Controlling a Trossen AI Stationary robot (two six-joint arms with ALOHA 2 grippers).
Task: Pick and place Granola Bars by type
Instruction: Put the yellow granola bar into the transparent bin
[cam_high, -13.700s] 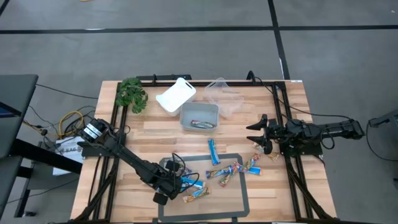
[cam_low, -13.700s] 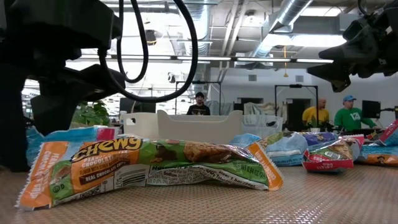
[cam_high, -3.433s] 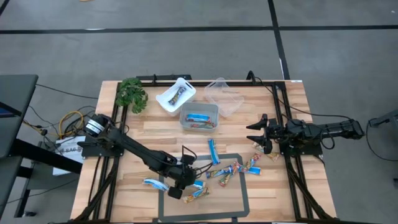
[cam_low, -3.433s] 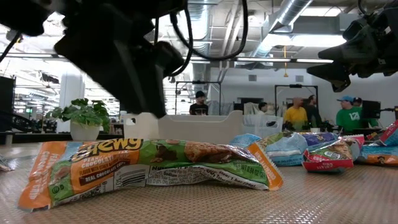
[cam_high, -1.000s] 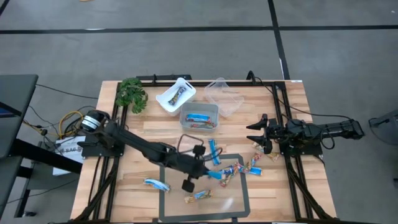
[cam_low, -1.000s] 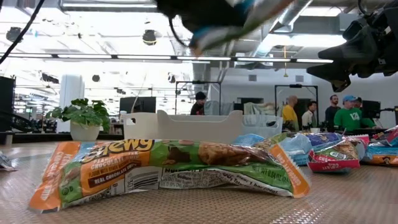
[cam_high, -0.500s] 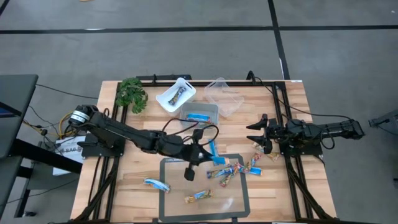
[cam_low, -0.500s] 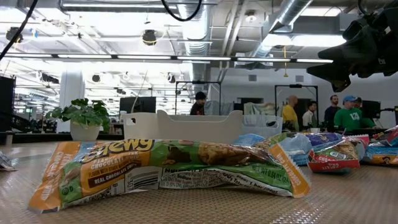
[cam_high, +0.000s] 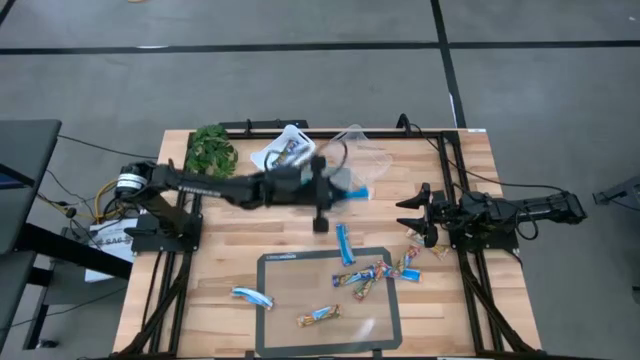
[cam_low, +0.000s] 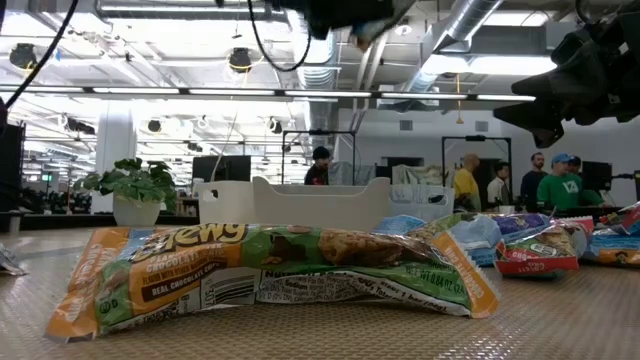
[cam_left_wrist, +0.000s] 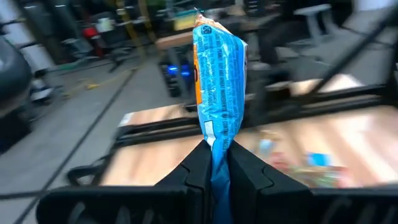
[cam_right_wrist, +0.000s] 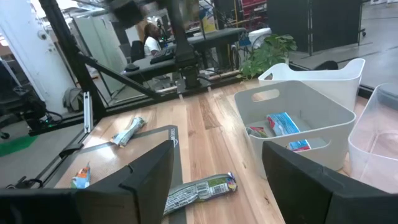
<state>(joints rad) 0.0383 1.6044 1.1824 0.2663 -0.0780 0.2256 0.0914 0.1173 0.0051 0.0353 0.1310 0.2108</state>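
My left gripper (cam_high: 345, 187) is high over the middle of the table's far half, above the grey tub (cam_right_wrist: 273, 99), and is shut on a bright blue granola bar (cam_left_wrist: 216, 74). The tub holds one blue bar and one red-and-green bar. The white tub (cam_high: 283, 150) holds one mixed-colour bar. Several more bars lie on or near the grey mat (cam_high: 270, 335): a blue one (cam_high: 343, 243), a mixed cluster (cam_high: 372, 272), one near the front (cam_high: 318, 316), and a blue one (cam_high: 250, 296) off the mat's left edge. My right gripper (cam_high: 403, 216) waits open at the table's right. My left gripper pinches one end of the blue bar (cam_left_wrist: 214, 146) between its two fingers. The rest of the bar sticks out past the fingertips, toward the table's right (cam_high: 357, 192). The bar is lifted clear of the table and the tubs.
A clear tub (cam_high: 360, 152) stands at the far right of the tubs, and a small green plant (cam_high: 212, 152) at the far left corner. An orange-green bar (cam_low: 270, 272) lies close before the low camera. People stand in the room beyond the table.
My left gripper has risen from the mat and swung toward the table's far edge, carrying the blue bar clear of the table to a place above the grey tub. The bars on the mat are now fewer.
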